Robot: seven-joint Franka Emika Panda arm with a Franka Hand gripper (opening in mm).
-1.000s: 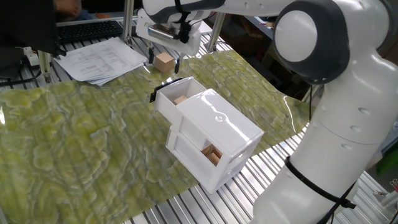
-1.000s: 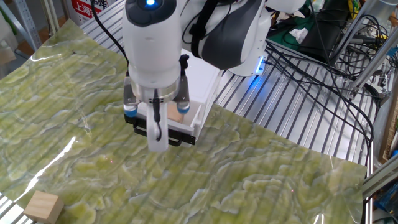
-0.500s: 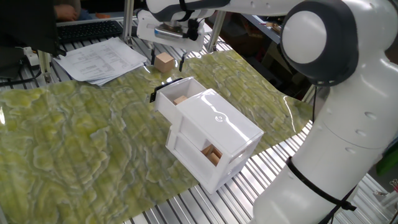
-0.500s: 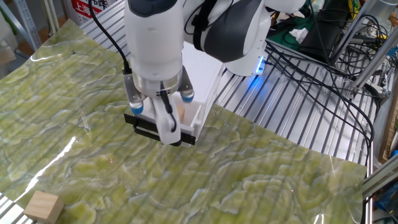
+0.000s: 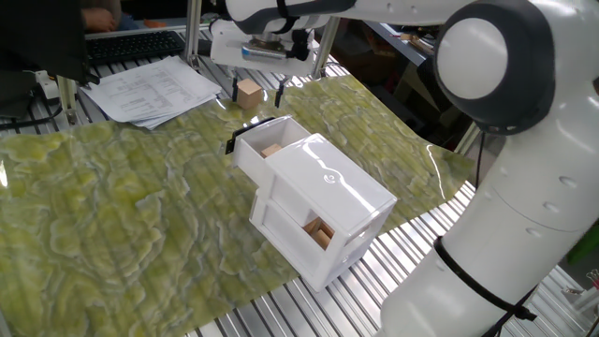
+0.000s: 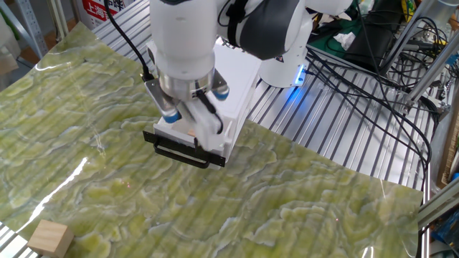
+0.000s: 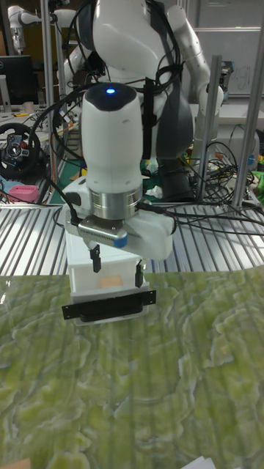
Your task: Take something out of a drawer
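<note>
The white box [image 5: 329, 181] has its upper drawer [image 5: 247, 161] pulled out, black handle [image 7: 108, 305] facing forward. A small pale wooden cube [image 5: 272, 150] lies inside it, also seen from the front as the cube [image 7: 111, 282]. My gripper [image 7: 116, 267] hangs high up near the front end of the open drawer with its fingers apart and nothing between them. In the other fixed view the gripper [image 6: 193, 123] is turned and covers most of the drawer's inside. From the first fixed view the gripper [image 5: 254, 92] sits beyond the drawer's front end.
A second pale wooden cube [image 6: 49, 239] lies loose on the green mat [image 6: 107, 179], far from the box. An orange-brown block [image 5: 318, 232] shows through an opening in the box's side. Papers [image 5: 154, 86] and a keyboard [image 5: 131, 44] lie past the mat. Cables [image 6: 373, 64] run over the slatted table.
My gripper has turned a little but barely moved from its place. The drawer and both cubes have stayed put.
</note>
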